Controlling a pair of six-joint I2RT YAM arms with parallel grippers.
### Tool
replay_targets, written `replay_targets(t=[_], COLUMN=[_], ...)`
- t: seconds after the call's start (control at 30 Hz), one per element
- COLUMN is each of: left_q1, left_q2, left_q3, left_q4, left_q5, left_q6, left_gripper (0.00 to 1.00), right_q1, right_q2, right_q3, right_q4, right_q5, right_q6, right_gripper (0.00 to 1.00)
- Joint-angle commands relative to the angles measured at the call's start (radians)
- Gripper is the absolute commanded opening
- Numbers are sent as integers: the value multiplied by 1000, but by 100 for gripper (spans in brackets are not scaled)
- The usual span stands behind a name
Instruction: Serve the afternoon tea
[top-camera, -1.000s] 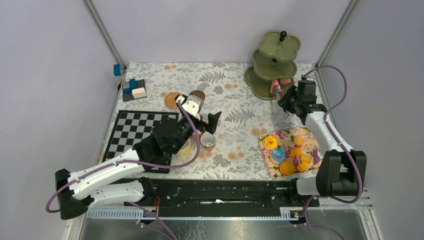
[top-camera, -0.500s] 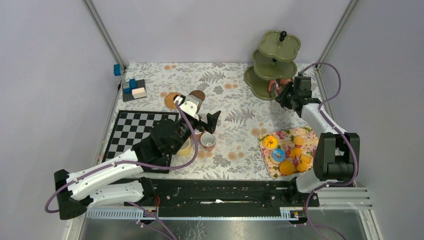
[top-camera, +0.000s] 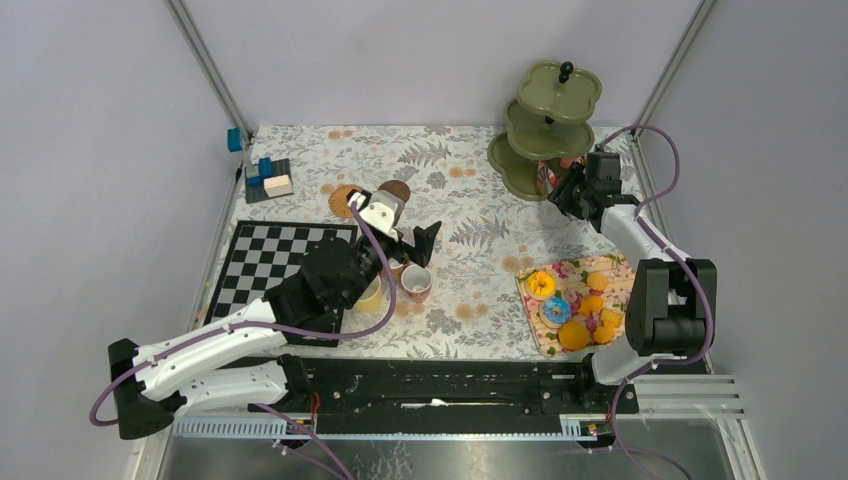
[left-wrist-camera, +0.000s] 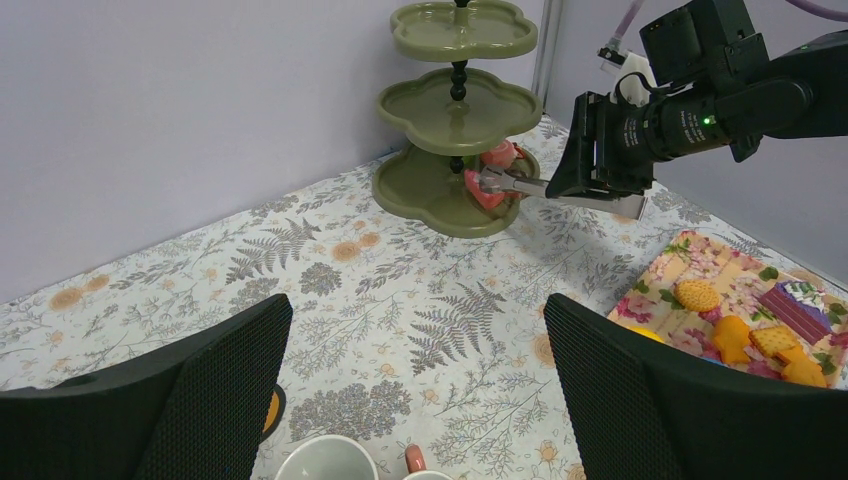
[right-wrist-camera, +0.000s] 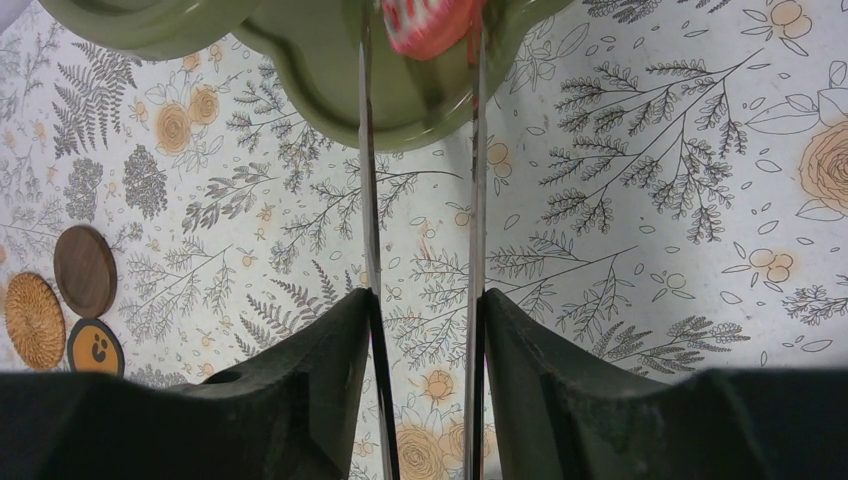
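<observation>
Mugs (left-wrist-camera: 327, 462) in left-wrist view, not right-wrist

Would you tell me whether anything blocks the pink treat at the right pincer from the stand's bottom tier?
Nothing visible does: the pink treat, flanked by the right pincer's tongs, is over a bare part of the bottom tier.

Listed: left arm (top-camera: 200, 355) and right arm (top-camera: 640, 232), white shells with black joint housings. Purple cables (top-camera: 385, 295) are routed along both. Black dimple-textured fingers (left-wrist-camera: 215, 395) are fitted to the left gripper (left-wrist-camera: 415, 310); the right gripper (top-camera: 548, 180) holds thin silver tongs (right-wrist-camera: 368, 180).
</observation>
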Motion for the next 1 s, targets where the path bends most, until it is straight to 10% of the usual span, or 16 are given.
replay_targets(t=[0.0, 0.57, 0.97], left_q1=[-4, -4, -5], left_q2=[-1, 3, -6], left_q3=[-10, -4, 9], left_q4=[46, 37, 14], left_q5=[-10, 2, 43], left_q6=[9, -3, -49], left_gripper=[99, 99, 99], right_q1=[-3, -4, -4], right_q2=[-21, -340, -807], right_q3=[53, -75, -217], right_q4=[21, -186, -684], right_q5=[5, 2, 286], right_q6=[-11, -37, 120], right_gripper=[53, 55, 55])
